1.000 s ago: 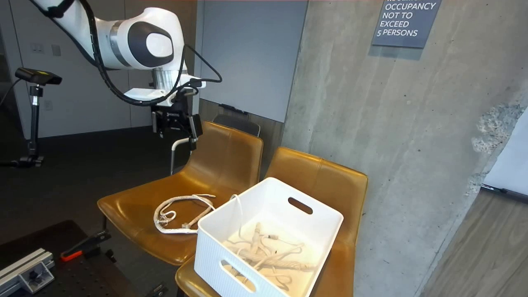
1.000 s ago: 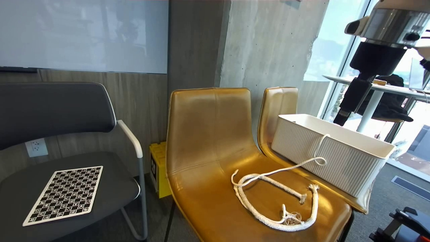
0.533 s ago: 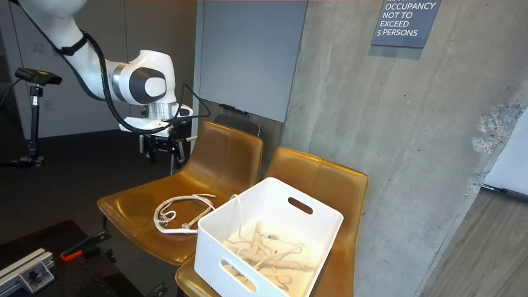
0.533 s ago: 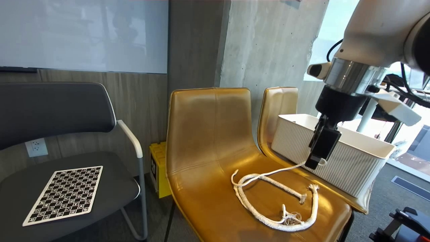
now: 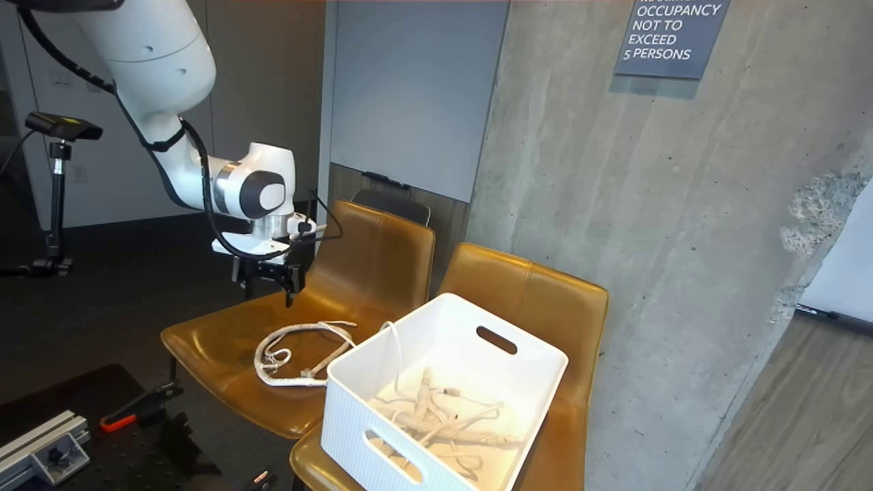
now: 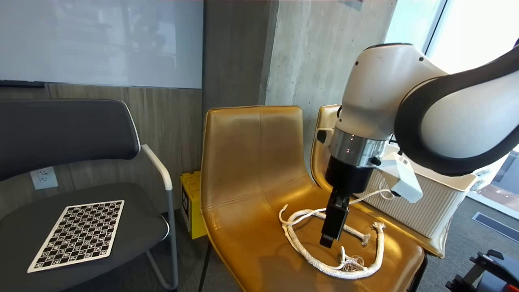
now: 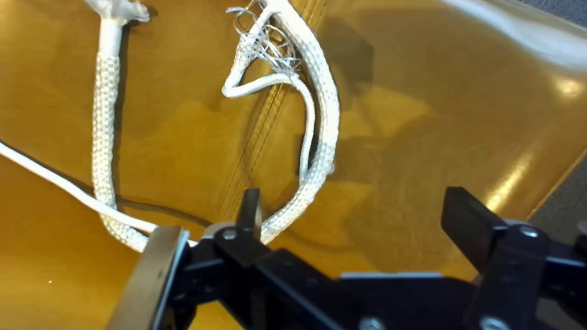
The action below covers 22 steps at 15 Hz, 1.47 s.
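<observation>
I have an empty gripper (image 7: 353, 197), fingers spread wide, over the tan chair (image 6: 243, 231), which bears the frayed braided rope (image 7: 329, 114); beside that chair, a storage bin (image 5: 450, 334) props up thin cord (image 7: 69, 187).

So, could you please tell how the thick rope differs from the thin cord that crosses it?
The thick rope shows a coarse braid; the thin cord looks smoother. The rope curls on the brown chair seat, while the cord runs off toward the white basket. Both are whitish.
</observation>
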{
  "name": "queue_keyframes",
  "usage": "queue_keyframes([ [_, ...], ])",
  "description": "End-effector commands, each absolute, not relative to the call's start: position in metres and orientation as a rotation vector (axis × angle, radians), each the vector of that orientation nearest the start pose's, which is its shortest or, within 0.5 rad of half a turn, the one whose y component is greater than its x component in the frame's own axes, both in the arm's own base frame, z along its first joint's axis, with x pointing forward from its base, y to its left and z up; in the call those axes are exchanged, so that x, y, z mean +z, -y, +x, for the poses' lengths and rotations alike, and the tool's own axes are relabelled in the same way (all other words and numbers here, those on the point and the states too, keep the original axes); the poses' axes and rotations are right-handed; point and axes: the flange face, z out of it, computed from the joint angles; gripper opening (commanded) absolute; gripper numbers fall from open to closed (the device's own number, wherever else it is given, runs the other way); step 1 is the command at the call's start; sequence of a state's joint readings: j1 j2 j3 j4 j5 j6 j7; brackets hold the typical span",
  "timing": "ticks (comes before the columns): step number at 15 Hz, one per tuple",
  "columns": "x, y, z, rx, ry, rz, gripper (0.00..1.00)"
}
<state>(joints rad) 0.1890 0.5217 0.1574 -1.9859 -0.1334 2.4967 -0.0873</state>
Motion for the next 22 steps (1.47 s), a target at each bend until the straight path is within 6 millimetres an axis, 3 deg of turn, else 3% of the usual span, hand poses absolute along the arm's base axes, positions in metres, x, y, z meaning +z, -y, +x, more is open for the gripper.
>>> queue_keyframes([
  [1,0.172,-0.206,0.608,0.011,0.756,-3.051,1.0],
  [6,0.134,-0.209,0.635,0.011,0.665,-3.053,1.0],
  [12,0.089,-0.218,0.641,0.062,0.6,-3.051,0.99],
  [13,0.083,-0.217,0.642,0.07,0.593,-3.055,0.74],
  [15,0.08,-0.215,0.644,0.086,0.583,-3.058,0.69],
  [22,0.08,-0.213,0.642,0.146,0.547,-3.068,0.16],
])
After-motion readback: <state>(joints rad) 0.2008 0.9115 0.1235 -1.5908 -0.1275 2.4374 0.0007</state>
